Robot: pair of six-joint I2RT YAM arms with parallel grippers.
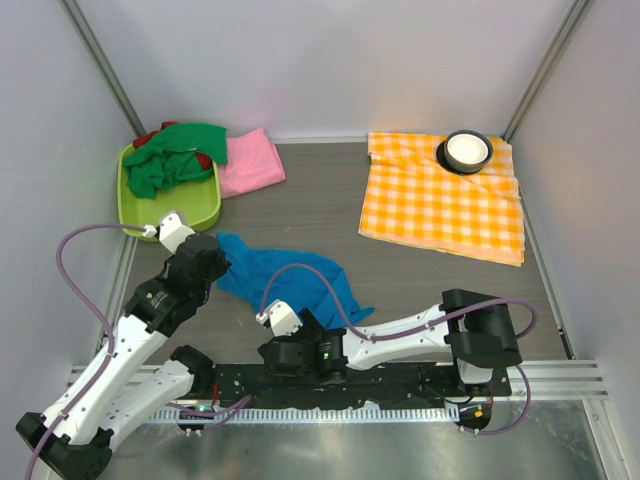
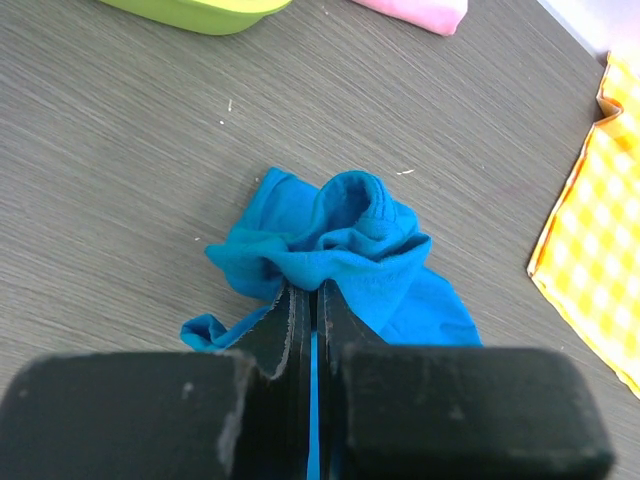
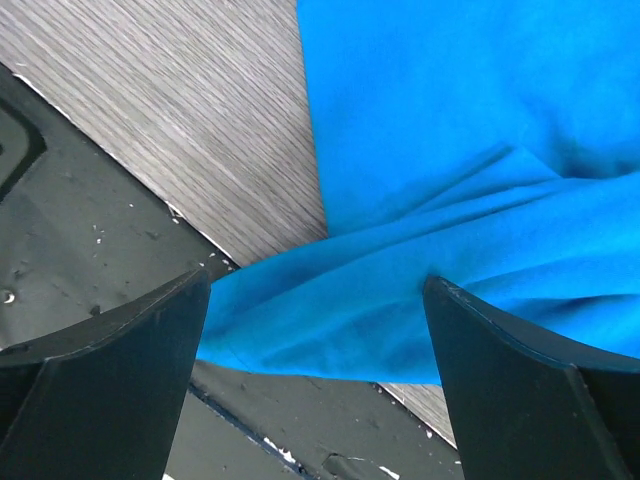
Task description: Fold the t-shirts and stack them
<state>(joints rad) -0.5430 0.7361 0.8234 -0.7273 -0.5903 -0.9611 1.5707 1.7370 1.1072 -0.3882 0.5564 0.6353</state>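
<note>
Looking down from the top, I see the blue t-shirt (image 1: 285, 280) lying in a messy heap on the table (image 1: 320, 215), close to the near edge and a bit to the left. Its long way runs on a slant, from the far left down to the near right.

My left gripper (image 2: 312, 295) is pinched tight on the far left end of it. A bunched-up lump of blue cloth sticks out just past the closed fingers, and I think the rolled rim there is the neck hole.

My right gripper (image 3: 318, 282) is spread wide and holds nothing. It sits at the near edge of the shirt. In its own view a thick fold of blue cloth runs straight across the gap from one finger to the other, so the cloth is right in its mouth. I cannot tell if the fingers touch it yet. I think the next move is for the right one to close on that fold, so both arms can pull the shirt out flat.

The shirt is soft, bright and all one colour. It is very crumpled, with one neat edge showing.

Far off at the back left, the pink t-shirt (image 1: 250, 165) lies folded beside a green tub (image 1: 195, 215). The green t-shirt (image 1: 175, 160) and the red t-shirt (image 1: 150, 137) are heaped in the tub.
</note>
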